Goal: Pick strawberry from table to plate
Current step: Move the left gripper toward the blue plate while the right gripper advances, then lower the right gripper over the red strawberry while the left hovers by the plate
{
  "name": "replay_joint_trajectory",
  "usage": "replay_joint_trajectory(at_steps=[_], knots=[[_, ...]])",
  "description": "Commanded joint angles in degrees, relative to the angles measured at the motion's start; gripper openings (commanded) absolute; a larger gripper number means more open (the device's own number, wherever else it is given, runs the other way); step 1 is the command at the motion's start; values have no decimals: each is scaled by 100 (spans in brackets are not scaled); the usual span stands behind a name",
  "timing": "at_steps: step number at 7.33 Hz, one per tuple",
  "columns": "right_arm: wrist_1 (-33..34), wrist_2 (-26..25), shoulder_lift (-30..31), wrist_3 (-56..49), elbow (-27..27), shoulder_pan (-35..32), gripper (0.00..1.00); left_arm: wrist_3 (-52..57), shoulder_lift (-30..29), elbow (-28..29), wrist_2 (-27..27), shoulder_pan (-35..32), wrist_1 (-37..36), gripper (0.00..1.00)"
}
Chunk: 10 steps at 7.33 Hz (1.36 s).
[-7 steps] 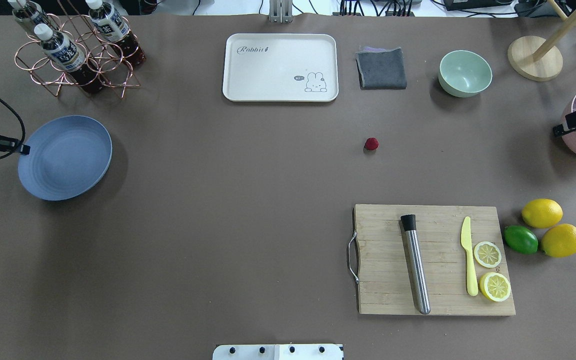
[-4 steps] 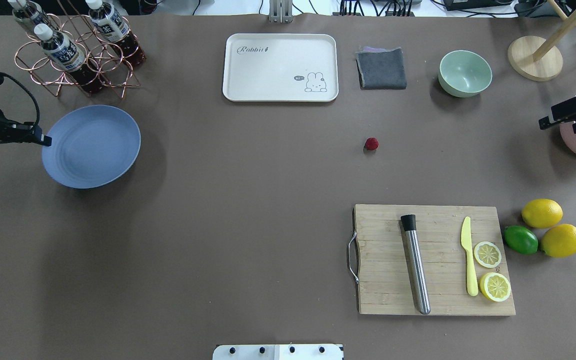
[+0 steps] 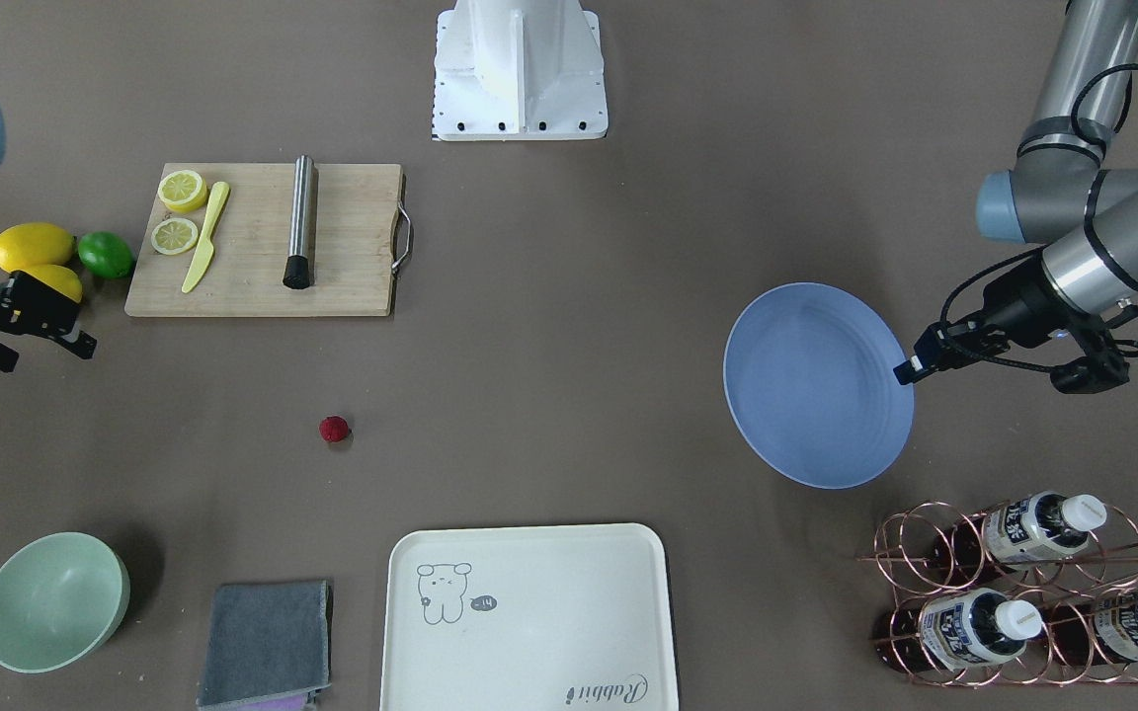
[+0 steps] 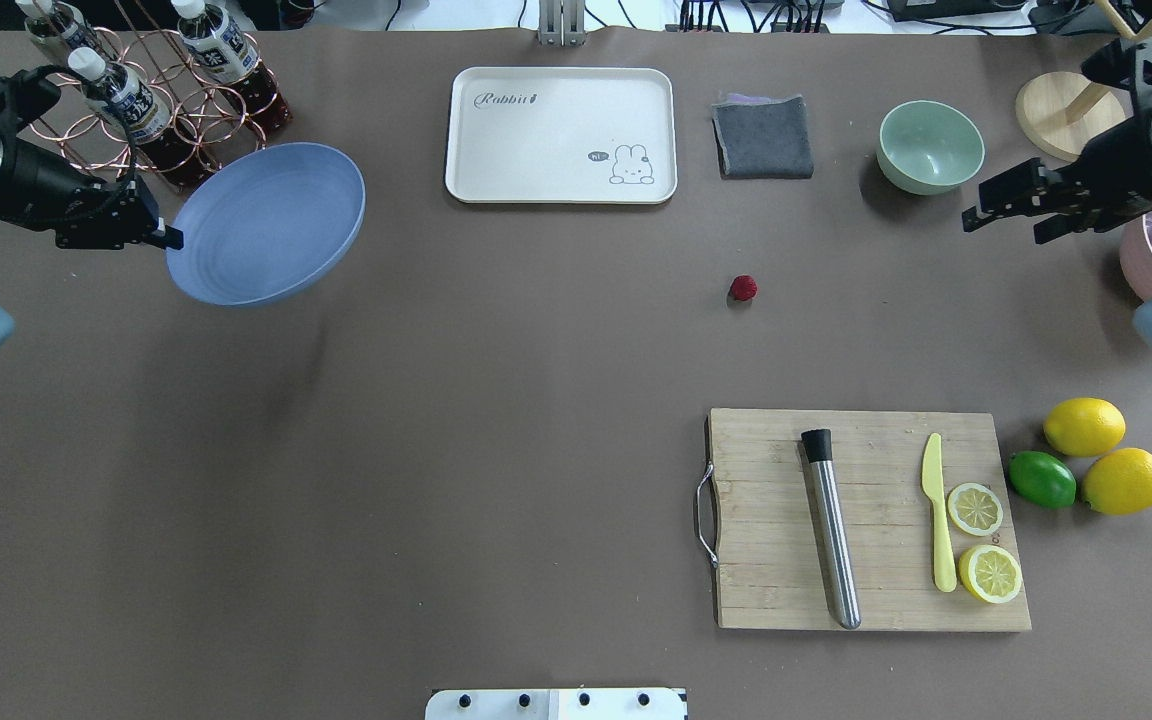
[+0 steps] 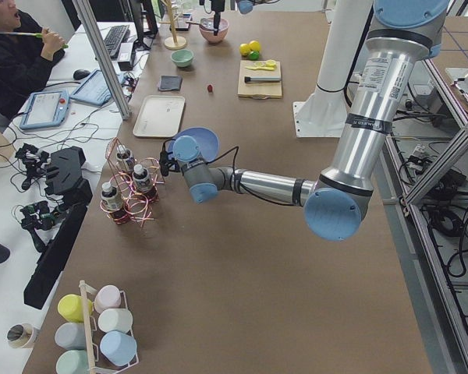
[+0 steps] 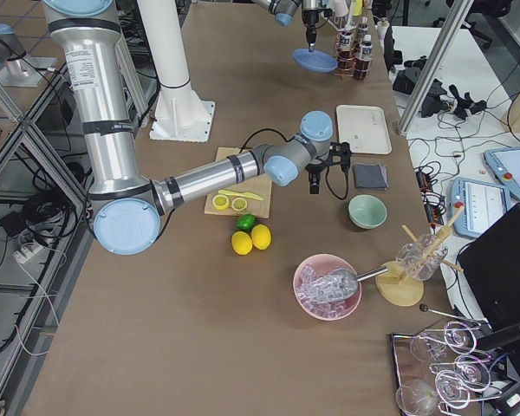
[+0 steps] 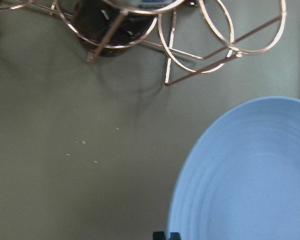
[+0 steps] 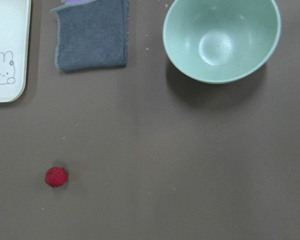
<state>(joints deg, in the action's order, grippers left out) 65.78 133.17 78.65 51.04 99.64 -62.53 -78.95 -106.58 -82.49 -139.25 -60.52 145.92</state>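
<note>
Where the table [image 4: 496,400] lies bare near its middle, item one: the strawberry [image 4: 743,288], small and red. It rests alone on the surface, between the cream tray [image 4: 560,135] and the wooden cutting board [image 4: 866,520] and touching neither.

Item two: the plate [image 4: 271,225], blue-lavender, raised off the table and tilted, beside the copper bottle rack [image 4: 151,130], well apart from the strawberry.

Item three: the left gripper [image 4: 172,239], clenched on the plate's rim.

Item four: the right gripper [image 4: 1004,225], fingers spread, grasping nothing, hovering beside the mint-green bowl [image 4: 930,146], apart from the strawberry.
</note>
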Motion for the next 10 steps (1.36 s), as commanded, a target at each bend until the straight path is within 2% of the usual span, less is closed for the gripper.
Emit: replay_joint_trajectory(at_steps=[1, 2, 4, 5, 6, 7, 8, 9, 10], knots=[[40, -607, -481, 659, 2, 713, 100, -1040, -82, -573, 927, 816, -19, 0], [5, -782, -639, 732, 11, 907, 100, -1087, -152, -984, 1726, 1431, -533, 0], [-39, -959, -632, 767, 186, 1102, 100, -1166, -904, -2196, 3456, 2722, -3040, 0], [22, -1012, -632, 1020, 309, 1216, 100, -1428, -1213, -2323, 4188, 3295, -3556, 0], [22, -1021, -649, 1266, 336, 1278, 100, -1448, -1355, -2298, 4656, 3675, -3727, 0], [57, -1021, -650, 1277, 371, 1313, 100, -1448, -1383, -2263, 4757, 3774, -3780, 0], [31, -1326, -658, 1356, 398, 1383, 100, -1448, -1461, -2071, 4758, 3775, -3781, 0], [49, -1868, -658, 1600, 468, 1688, 100, -1404, -1514, -1791, 4758, 3749, -3755, 0], [57, -1874, -684, 1646, 477, 1744, 100, -1395, -1515, -1684, 4758, 3731, -3737, 0]])
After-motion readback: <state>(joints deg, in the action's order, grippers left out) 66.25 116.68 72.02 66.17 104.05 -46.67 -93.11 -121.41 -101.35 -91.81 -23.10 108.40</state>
